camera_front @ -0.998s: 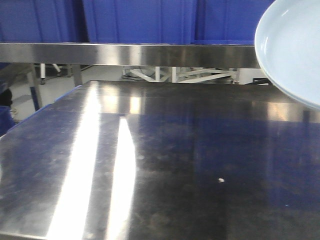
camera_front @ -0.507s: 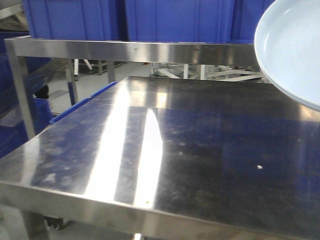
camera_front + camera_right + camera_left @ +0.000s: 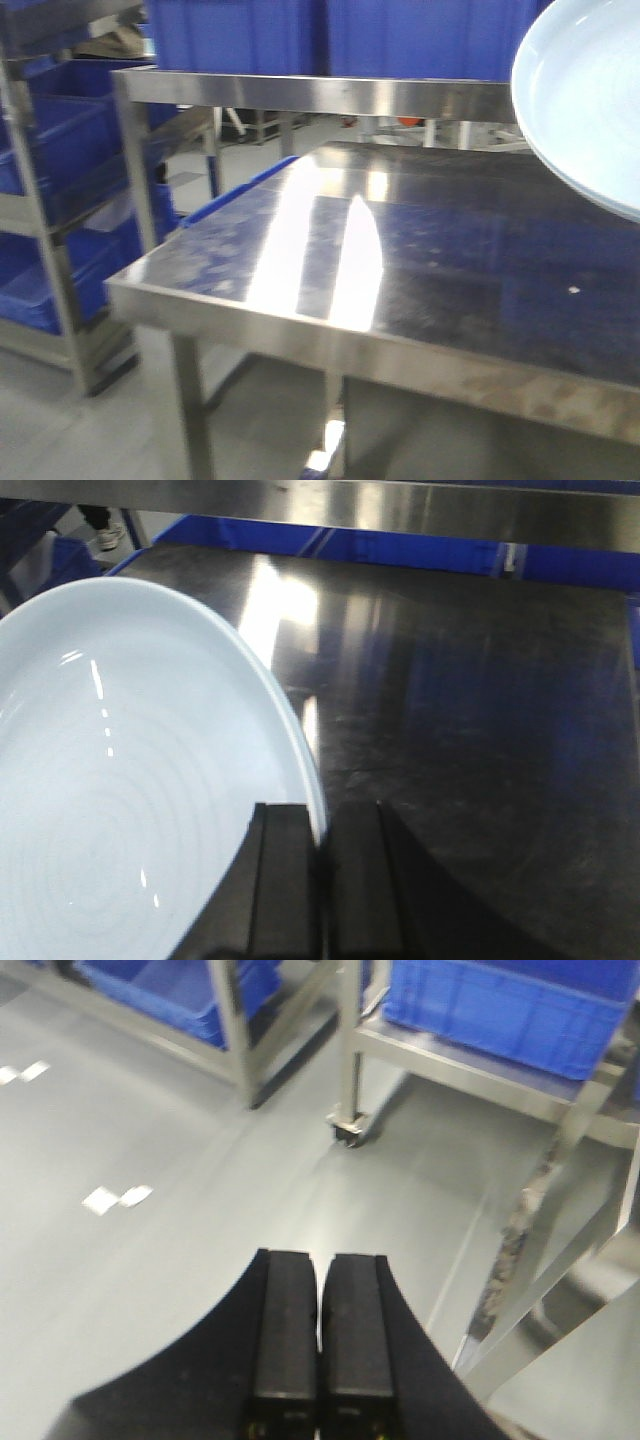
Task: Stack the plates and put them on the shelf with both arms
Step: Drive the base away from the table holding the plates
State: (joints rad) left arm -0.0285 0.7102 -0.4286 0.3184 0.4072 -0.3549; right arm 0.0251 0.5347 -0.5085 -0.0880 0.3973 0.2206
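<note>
— What do we see at our left?
— Our left fingers [image 3: 287,1330] are pressed together, holding nothing, above the grey floor [image 3: 150,1160]. A wheeled steel frame [image 3: 350,1050] bearing a blue crate [image 3: 500,1005] stands beyond them.
— And ahead?
— At the left we see a rack of blue bins [image 3: 50,190], then the dark glossy bench [image 3: 450,250]. The shelf [image 3: 320,92] runs as a steel rail above its far edge, with big blue tubs [image 3: 240,35] on top.
— Where's the plate?
— The plate [image 3: 120,780] hangs tilted above the bench's right side, clear of it. Our right fingers [image 3: 285,880] pinch its rim. Whether a second plate lies under it, we cannot tell.
</note>
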